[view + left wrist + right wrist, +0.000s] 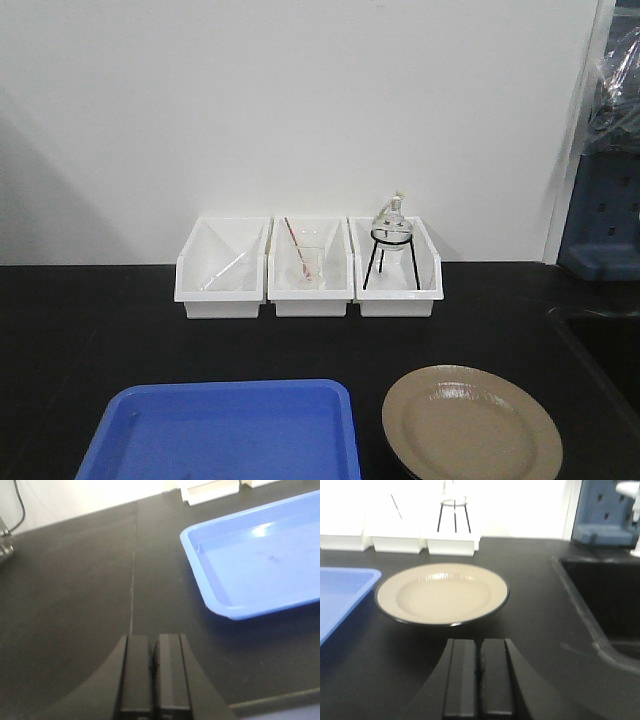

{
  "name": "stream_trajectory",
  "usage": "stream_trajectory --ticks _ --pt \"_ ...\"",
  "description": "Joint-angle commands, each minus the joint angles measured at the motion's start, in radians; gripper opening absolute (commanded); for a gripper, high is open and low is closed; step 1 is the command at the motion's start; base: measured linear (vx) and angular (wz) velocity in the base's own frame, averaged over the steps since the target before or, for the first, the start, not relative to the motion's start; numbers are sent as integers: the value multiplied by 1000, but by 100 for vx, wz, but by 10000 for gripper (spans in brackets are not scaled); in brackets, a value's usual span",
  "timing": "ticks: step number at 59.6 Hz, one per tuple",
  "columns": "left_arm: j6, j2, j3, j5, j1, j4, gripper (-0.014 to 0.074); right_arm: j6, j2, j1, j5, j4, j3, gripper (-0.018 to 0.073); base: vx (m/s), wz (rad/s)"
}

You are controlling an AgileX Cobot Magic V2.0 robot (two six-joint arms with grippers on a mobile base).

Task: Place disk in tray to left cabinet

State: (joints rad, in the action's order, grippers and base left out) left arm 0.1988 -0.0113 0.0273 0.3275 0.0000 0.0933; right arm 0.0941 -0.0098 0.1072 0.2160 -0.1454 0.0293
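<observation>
The disk (470, 424), a tan plate with a thin black rim, rests on the black counter at the front right. It also fills the middle of the right wrist view as the disk (442, 593), just beyond my right gripper (480, 642), which is shut with nothing in it. The blue tray (222, 432) lies empty to the disk's left. In the left wrist view the tray (260, 560) sits to the upper right of my left gripper (153, 639), also shut and holding nothing, over bare counter. The left cabinet is out of view.
Three white bins (308, 268) line the wall; the middle one holds a beaker with a rod, the right one a flask on a black tripod (391, 240). A sunken sink (605, 600) opens at the right. A blue-grey rack (605, 215) stands far right.
</observation>
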Motion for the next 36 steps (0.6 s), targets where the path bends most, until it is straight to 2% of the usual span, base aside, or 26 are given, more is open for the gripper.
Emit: stream_trajectory --ticks 1,13,28,36 --pt "5 -15 14 -158 -3 4 -6 -11 -12 2 -103 -23 21 -8 0 0" --pt "-5 -15 14 -417 -3 0 -6 -10 -12 2 -140 -23 21 -8 0 0" --pt "-12 -15 12 -576 -3 0 -6 1 -12 2 -200 -23 21 -8 0 0" --pt "-58 -15 12 -697 -3 0 -6 6 -12 2 -262 -20 20 -8 0 0"
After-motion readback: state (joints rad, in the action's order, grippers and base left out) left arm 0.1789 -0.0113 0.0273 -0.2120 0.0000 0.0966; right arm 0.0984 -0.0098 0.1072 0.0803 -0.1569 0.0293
